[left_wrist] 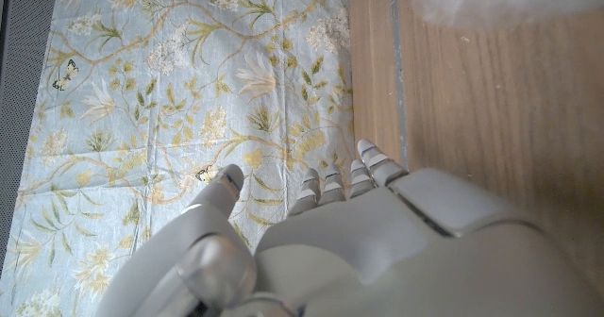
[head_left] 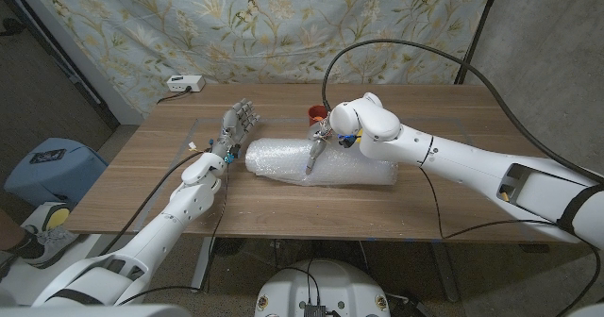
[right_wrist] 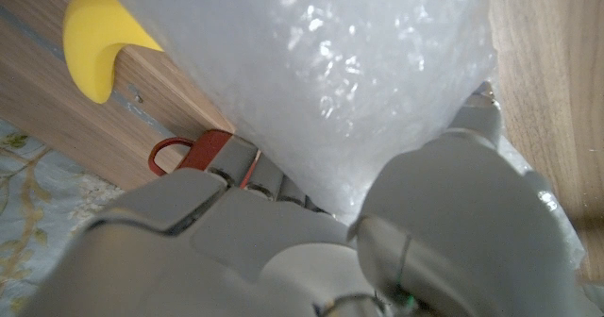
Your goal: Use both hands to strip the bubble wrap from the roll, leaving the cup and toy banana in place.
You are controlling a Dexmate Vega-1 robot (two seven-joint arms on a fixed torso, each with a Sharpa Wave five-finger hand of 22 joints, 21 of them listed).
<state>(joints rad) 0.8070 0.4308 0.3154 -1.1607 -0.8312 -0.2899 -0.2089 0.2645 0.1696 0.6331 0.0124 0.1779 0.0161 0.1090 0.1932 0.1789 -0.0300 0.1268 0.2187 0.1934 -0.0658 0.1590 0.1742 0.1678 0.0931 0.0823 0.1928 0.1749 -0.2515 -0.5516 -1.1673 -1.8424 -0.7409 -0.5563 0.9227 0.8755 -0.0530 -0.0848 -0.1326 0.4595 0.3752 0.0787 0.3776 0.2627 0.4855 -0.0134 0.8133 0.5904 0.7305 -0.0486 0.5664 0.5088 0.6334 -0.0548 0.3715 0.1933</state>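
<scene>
The bubble wrap roll [head_left: 321, 163] lies on its side across the middle of the wooden table [head_left: 283, 208]. My right hand [head_left: 324, 136] reaches down onto the roll's top. In the right wrist view the wrap [right_wrist: 368, 81] runs between its thumb and fingers [right_wrist: 241, 161], so it grips the wrap. A red cup [head_left: 314, 114] stands just behind the roll, also seen as the red cup [right_wrist: 200, 155] past my fingers. The yellow toy banana [right_wrist: 94, 43] lies on the table beside the cup. My left hand [head_left: 234, 130] stands at the roll's left end, fingers spread and holding nothing.
A white power box [head_left: 185, 84] sits at the table's back left corner. A floral curtain [head_left: 283, 25] hangs behind the table. A blue bin [head_left: 52, 166] stands on the floor to the left. Cables run to my right arm over the table's right side.
</scene>
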